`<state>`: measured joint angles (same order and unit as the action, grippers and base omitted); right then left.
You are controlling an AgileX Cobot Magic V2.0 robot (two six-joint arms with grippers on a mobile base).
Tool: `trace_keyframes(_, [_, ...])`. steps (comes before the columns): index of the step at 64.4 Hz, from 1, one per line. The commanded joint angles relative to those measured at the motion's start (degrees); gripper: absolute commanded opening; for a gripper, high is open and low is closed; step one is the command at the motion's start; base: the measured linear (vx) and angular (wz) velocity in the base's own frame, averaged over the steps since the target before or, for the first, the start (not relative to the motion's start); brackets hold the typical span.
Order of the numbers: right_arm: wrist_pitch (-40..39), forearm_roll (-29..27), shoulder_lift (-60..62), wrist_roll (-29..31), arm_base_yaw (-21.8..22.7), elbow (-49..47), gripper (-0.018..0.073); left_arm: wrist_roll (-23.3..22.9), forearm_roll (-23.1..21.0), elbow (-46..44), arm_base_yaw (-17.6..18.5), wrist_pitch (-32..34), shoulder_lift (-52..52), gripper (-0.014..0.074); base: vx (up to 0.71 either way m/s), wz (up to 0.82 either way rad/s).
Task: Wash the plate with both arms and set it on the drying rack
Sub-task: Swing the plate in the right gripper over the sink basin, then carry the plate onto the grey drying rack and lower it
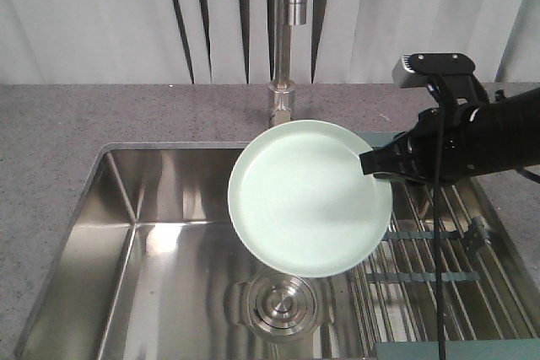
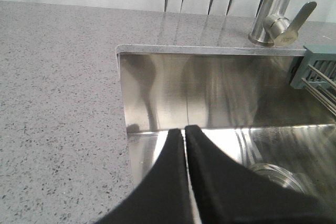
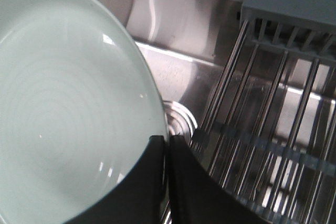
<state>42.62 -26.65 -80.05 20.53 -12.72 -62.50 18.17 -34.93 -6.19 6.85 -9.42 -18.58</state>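
Right tool [image 1: 366, 163] pinches plate [image 1: 308, 200] rim; arm [image 1: 498, 137] tilted over drying rack [image 1: 413, 276].

Our right claw [image 3: 167, 140] sits at the bottom of the view, its two black fingers [image 3: 195, 192] closed on the rim of the pale mint-green plate [image 3: 68, 103]. The plate spreads up and to the left of the claw, with faint concentric rings and small glints of light on its face. Just beyond the fingertips, past the plate's edge, we see part of the round steel drain strainer [image 3: 181, 121] in the floor of the sink basin [image 3: 178, 30]. To the right of the claw lies the drying rack [image 3: 262, 124]. Its parallel steel rods run away from the claw to a grey-green end bar [image 3: 289, 3], and a grey-green crossbar crosses them nearer the claw.
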Motion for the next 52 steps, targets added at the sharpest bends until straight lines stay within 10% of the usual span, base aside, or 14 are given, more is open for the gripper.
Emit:
trace_keyframes(1, [4.27, -1.71, 5.46, -1.04, 0.0, -1.57, -0.0001, -0.22, -0.95, -1.65, 0.1, 3.77, -0.51, -0.0006, 0.0, 0.0])
trace_keyframes(26, [-11.91, -2.18, 2.5, -12.52, -13.48, -2.02, -0.0001, -0.22, -0.95, -1.65, 0.1, 3.78, -0.51, -0.0006, 0.0, 0.0])
trace_keyframes(52, [-5.82, 3.11, -2.06, -11.33, 0.24, -5.41, -0.0001, -0.22, -0.95, -1.65, 0.1, 3.78, -0.51, -0.0006, 0.0, 0.0])
